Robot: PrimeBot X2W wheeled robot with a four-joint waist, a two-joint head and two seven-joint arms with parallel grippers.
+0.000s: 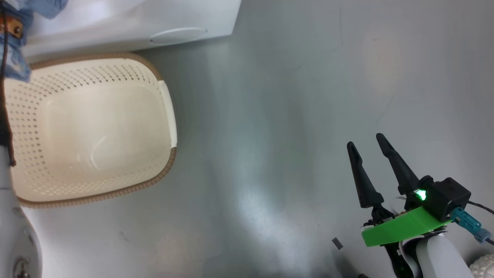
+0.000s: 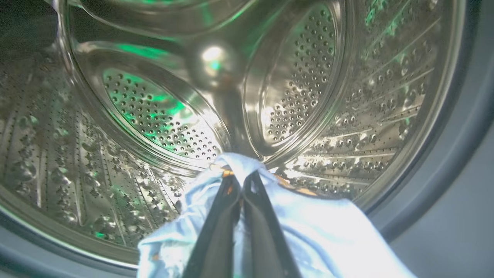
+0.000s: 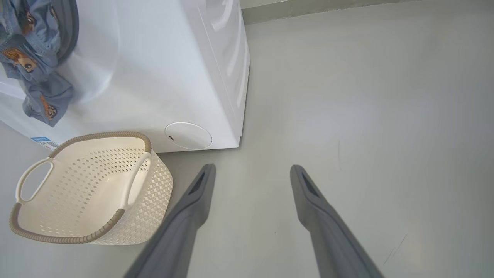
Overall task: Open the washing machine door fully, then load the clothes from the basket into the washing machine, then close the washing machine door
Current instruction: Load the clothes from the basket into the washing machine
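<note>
my left fingers [image 2: 222,216]: clenched on a light-blue garment [image 2: 316,224] with orange-brown print, pointing into the steel drum [image 2: 154,116] of the washing machine [image 3: 154,77] | my right fingers [image 1: 362,173]: released, spread wide, nothing between them, above the floor [image 1: 289,116] | basket [image 1: 96,73]: on the floor just in front of the washing machine

Fig. 1. Surroundings of the work area, as I see them remotely.
Smooth, glossy pale grey floor [image 1: 270,116] with soft reflections. On it I make out a small dark rectangular scrap [image 1: 337,243], a white knobbly rounded object [image 1: 482,266] at the lower right corner, and a thin dark scuff line [image 3: 393,247]. A grey-green skirting strip [image 3: 293,9] borders the far edge.
</note>
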